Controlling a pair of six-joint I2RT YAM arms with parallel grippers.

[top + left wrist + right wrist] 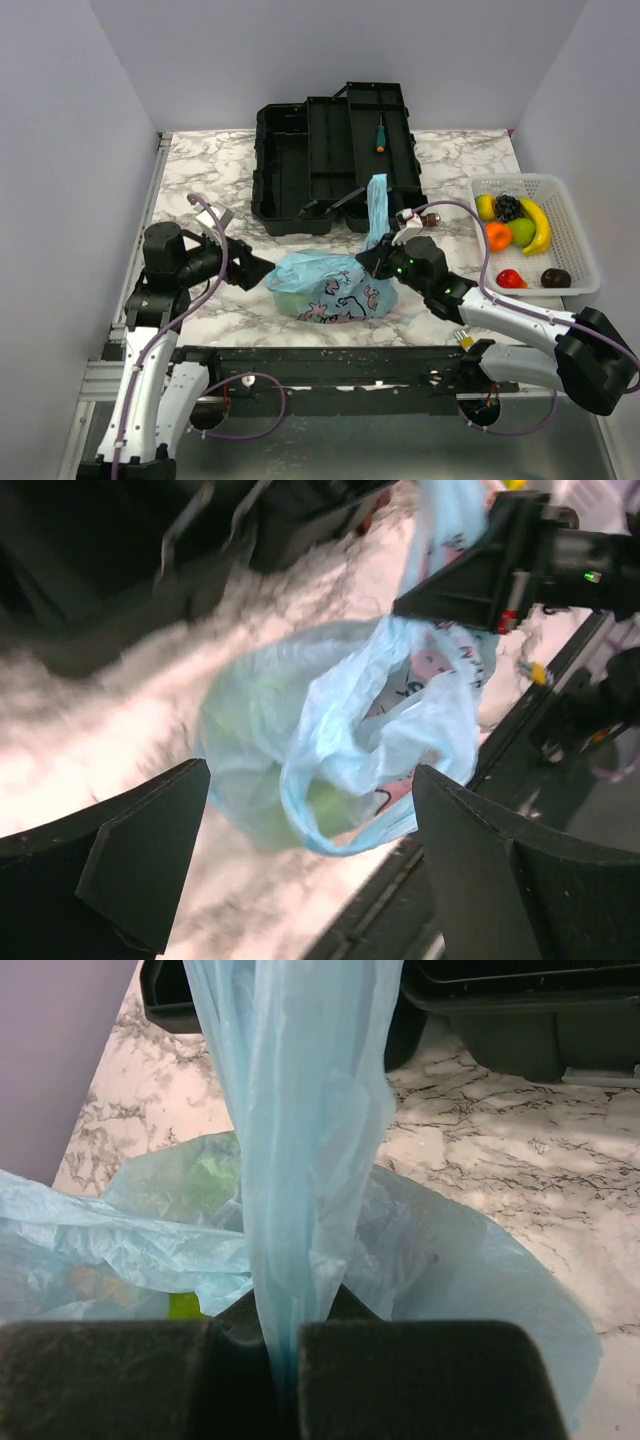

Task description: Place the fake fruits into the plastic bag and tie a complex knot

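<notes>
Light-blue crinkly plastic bag [335, 288] with a pink cartoon print lies at centre frame on the marbled bench [200, 170]. Your left claw [262, 272] gapes wide and empty just left of it, facing its loose folds. Your right claw [372, 262], at its right edge, is clamped on the tall handle strip [377, 205] running up-frame.

three plain walls closed the space in: a back wall [330, 50], a left wall [60, 150] and a right wall [590, 90], all a pale lavender grey and bare. the desk [220, 170] had a white marble-patterned top with grey veins. a silver metal rail [150, 200] ran along its left edge, and a black beam [330, 358] ran across its near edge. below that lay a dull grey floor [350, 450]. the light was soft and even, with only faint shadows.
</notes>
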